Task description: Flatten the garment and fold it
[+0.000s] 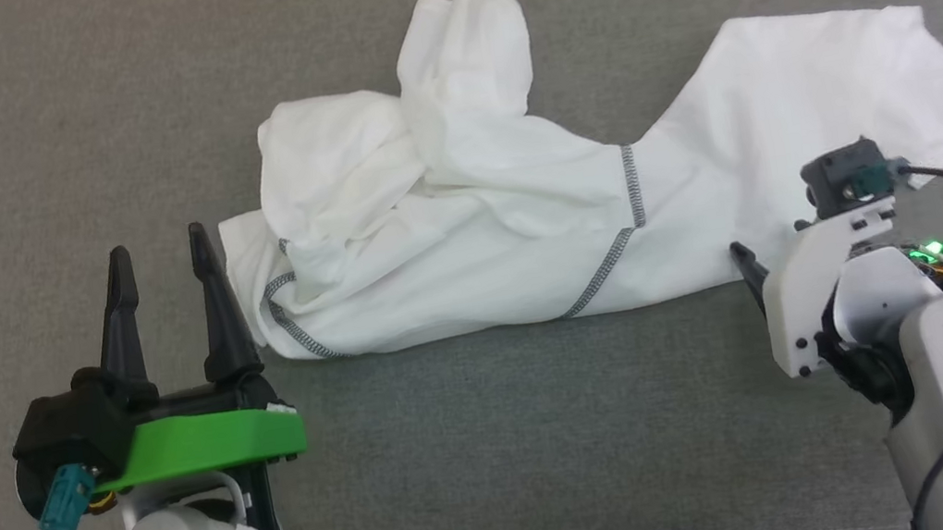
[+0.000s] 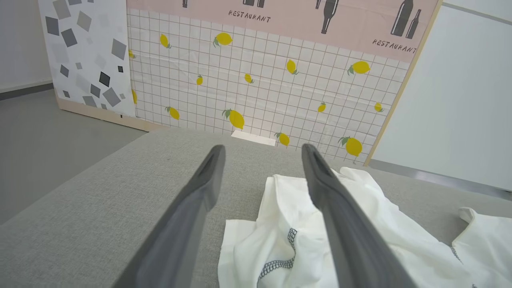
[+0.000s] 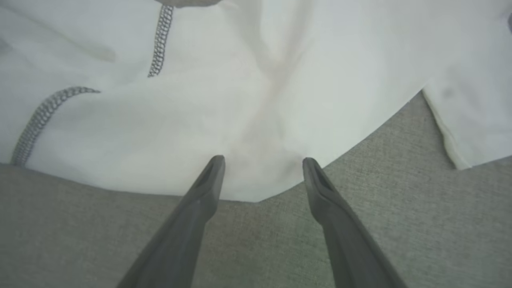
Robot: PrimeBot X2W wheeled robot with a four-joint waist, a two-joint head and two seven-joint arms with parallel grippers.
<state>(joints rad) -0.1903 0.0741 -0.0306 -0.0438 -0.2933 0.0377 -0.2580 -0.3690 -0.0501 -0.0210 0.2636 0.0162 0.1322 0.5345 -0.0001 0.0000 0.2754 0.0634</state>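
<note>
The shirt (image 1: 469, 247) lies across the grey cushion (image 1: 499, 448), heaped and twisted at its left and middle and spread flatter toward the right, so nothing is yet flat enough to fold. The left hand (image 1: 157, 242) sits just beside the shirt's left edge, fingers apart and empty; in its wrist view one finger overlaps the crumpled cloth near a stitched hem (image 2: 280, 262). The right hand (image 3: 264, 161) has its fingers apart too, holding nothing, with the tips at the shirt's near edge where a single rounded fold meets the cushion. The main risk, as I judge it, is a blind pinch. On the left the layers are piled, so closing there could catch two or three thicknesses and lock the twist in instead of opening it. On the right the tips are so near the border that they may close on bare cushion, or nip only a sliver that slips free under pull. If one side holds and the other lets go, the whole thin shirt would likely slide sideways in a lump and not spread.
</note>
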